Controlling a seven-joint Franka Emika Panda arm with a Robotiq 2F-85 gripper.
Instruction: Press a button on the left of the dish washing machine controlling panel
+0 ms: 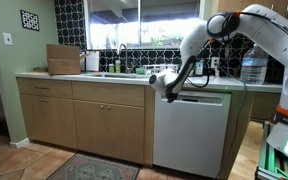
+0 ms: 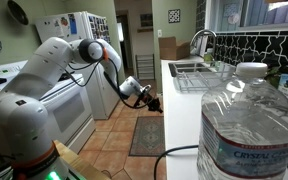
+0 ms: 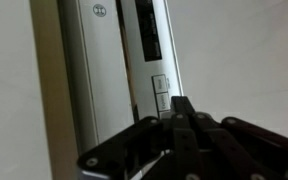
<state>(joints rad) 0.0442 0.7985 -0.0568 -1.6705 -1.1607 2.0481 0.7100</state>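
The dish washing machine [image 1: 191, 130] is a pale silver-white flat front under the counter. Its controlling panel [image 1: 196, 98] is a thin dark strip along the top edge. My gripper [image 1: 168, 92] is at the left end of that strip, and it also shows by the counter's front edge in an exterior view [image 2: 154, 102]. In the wrist view the panel [image 3: 134, 60] runs up the picture, with small square buttons [image 3: 161, 92]. My gripper [image 3: 182, 106] is shut, fingers together, with the tips on or right at the lower button. The contact itself is hidden by the fingers.
Tan wooden cabinets [image 1: 84, 120] stand beside the dishwasher. The counter holds a sink with a faucet [image 1: 122, 55] and a cardboard box [image 1: 64, 58]. A large water bottle [image 2: 246, 125] fills the foreground. A white stove [image 2: 64, 110] and a rug [image 2: 147, 135] lie across the aisle.
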